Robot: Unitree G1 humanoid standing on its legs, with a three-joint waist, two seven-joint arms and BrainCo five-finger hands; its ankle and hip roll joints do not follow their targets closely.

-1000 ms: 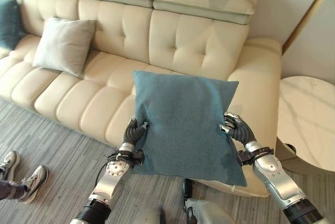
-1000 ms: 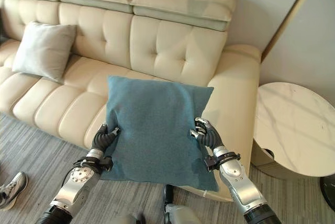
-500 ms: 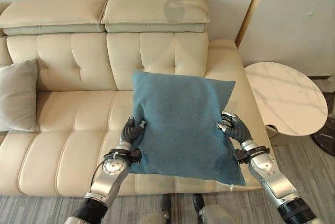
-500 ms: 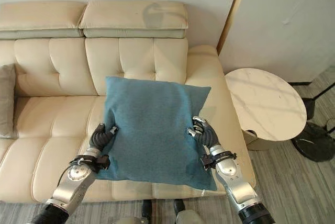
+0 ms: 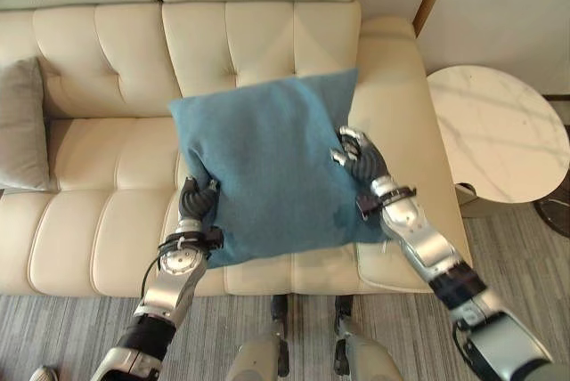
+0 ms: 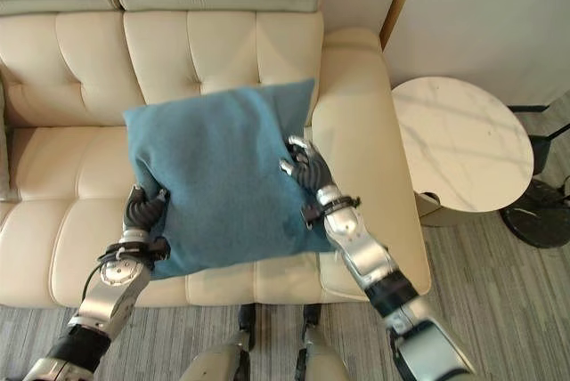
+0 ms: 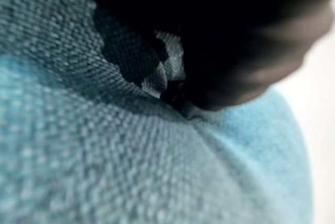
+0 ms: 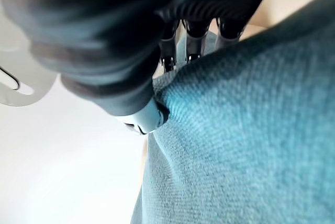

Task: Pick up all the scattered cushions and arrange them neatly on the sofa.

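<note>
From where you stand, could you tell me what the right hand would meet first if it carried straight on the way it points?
Probably the sofa: the right hand, curled on the blue cushion, points toward its tufted backrest. Depth is unclear, so the seat might come first.

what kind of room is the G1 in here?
Likely a living room or lounge: a cream tufted leather sofa, a round marble-top side table beside its arm, and striped grey carpet in front.

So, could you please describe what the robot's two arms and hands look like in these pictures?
Both arms are silver-grey metal with rounded segments and black bands near the elbows. The left hand and the right hand each wear a dark ribbed cover over the fingers, with silver fingertips. A black strap rings each wrist.
</note>
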